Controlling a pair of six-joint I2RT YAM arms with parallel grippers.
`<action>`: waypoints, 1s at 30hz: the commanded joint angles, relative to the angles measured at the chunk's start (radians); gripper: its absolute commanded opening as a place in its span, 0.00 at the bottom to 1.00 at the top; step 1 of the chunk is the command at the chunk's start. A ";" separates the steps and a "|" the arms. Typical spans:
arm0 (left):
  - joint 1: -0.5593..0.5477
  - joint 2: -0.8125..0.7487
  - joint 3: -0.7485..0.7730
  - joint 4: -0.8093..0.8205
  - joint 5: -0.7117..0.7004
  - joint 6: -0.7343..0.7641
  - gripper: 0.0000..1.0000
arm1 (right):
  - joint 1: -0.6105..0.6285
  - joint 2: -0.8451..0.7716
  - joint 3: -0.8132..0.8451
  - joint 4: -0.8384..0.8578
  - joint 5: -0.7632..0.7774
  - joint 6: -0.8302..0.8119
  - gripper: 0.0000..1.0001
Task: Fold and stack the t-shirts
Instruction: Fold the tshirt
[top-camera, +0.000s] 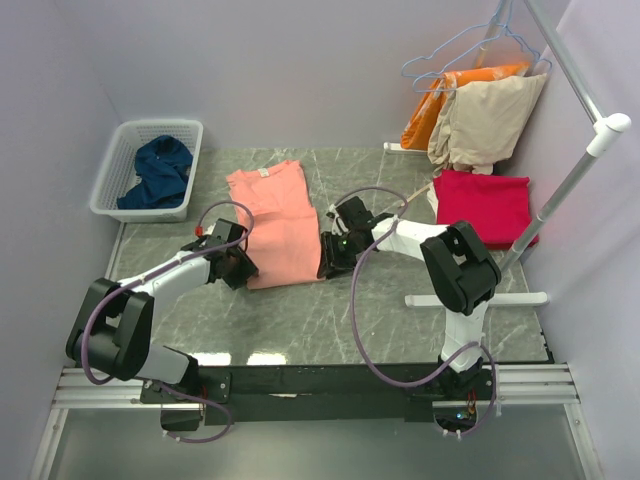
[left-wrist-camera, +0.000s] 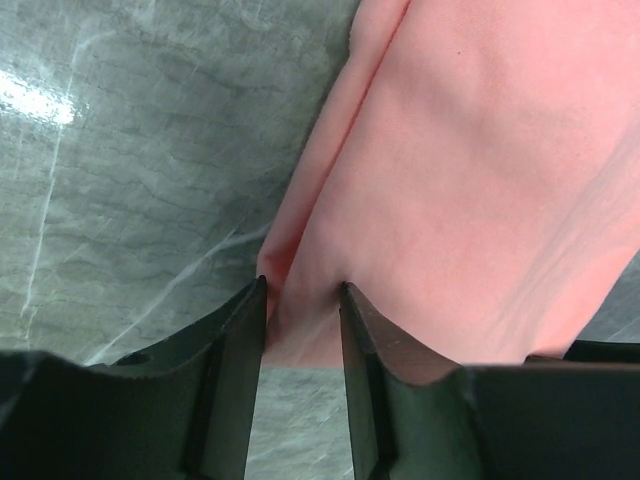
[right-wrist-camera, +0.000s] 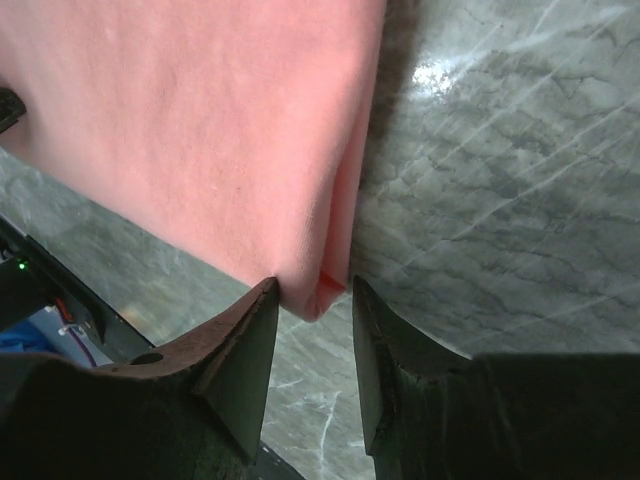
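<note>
Marble table (top-camera: 400, 320); salmon-pink t-shirt (top-camera: 275, 225) corners inside half-open left pincer (left-wrist-camera: 303, 292), right pincer (right-wrist-camera: 315, 285), grip unclear

The table (top-camera: 400, 320) was a grey, marble-patterned slab with pale veins and a glossy sheen near its front edge. A salmon-pink t-shirt (top-camera: 272, 225) lay flat at its middle, folded into a long strip running from the far side toward the near side, its white neck label at the far end. A crimson-red t-shirt (top-camera: 485, 205) lay folded into a rectangle at the far right, well apart from the pink one. A white mesh basket (top-camera: 105, 195) sat at the far left corner. The white foot of a rack (top-camera: 475, 299) rested on the right side.
</note>
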 joint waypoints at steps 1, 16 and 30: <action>-0.005 0.000 -0.014 0.032 0.014 0.013 0.40 | 0.009 0.003 -0.018 0.033 -0.007 -0.014 0.43; -0.034 0.009 -0.057 0.080 0.045 -0.010 0.01 | 0.038 0.034 0.023 0.032 -0.039 -0.003 0.00; -0.408 -0.201 -0.017 -0.415 -0.156 -0.399 0.01 | 0.099 -0.200 -0.128 -0.115 -0.035 0.020 0.00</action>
